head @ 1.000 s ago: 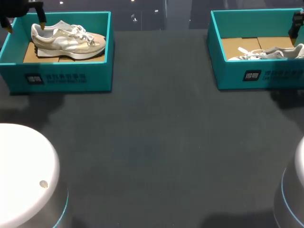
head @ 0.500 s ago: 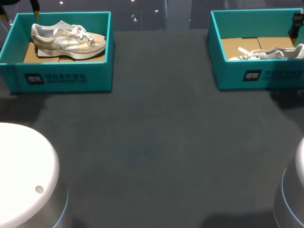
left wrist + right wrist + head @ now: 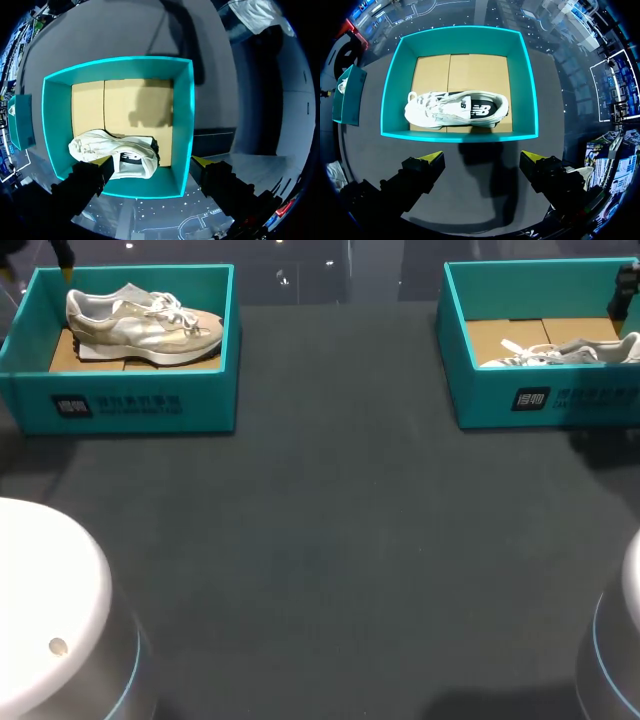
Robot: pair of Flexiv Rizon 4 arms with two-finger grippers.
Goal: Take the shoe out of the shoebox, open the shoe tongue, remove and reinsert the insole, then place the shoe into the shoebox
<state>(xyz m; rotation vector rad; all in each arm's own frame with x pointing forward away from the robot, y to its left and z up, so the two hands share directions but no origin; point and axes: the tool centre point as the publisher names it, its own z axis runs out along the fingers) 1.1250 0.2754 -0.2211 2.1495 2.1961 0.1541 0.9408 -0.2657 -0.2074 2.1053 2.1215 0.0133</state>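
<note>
Two teal boxes sit on the dark table (image 3: 330, 540), well apart, one at each far corner, and each holds one shoe on a cardboard floor.

From the head view, the left shoe (image 3: 140, 325) stands upright on its sole in the left box (image 3: 130, 405). Its long axis runs along the box's long side, heel toward the table's left edge and toe toward the middle. It lies nearer the far wall than the front one.

The right shoe (image 3: 560, 352) lies in the right box (image 3: 540, 400), also lengthwise. Its laces and toe point toward the table's middle and its heel toward the right edge. Through the right wrist view I see this shoe (image 3: 457, 109) tipped on its side, the side panel facing up, nearer the front long wall of its box (image 3: 526, 100).

My left gripper (image 3: 152, 161) hangs above the long wall of the left box (image 3: 182, 125) that the shoe (image 3: 112, 155) lies beside. Its fingers are spread wide and hold nothing. One yellow tip overlaps the shoe in that view, but I cannot tell any contact.

My right gripper (image 3: 481, 157) hangs outside the right box, just beyond one long wall. Its fingers are likewise wide apart with nothing between them but bare table and its own shadow
</note>
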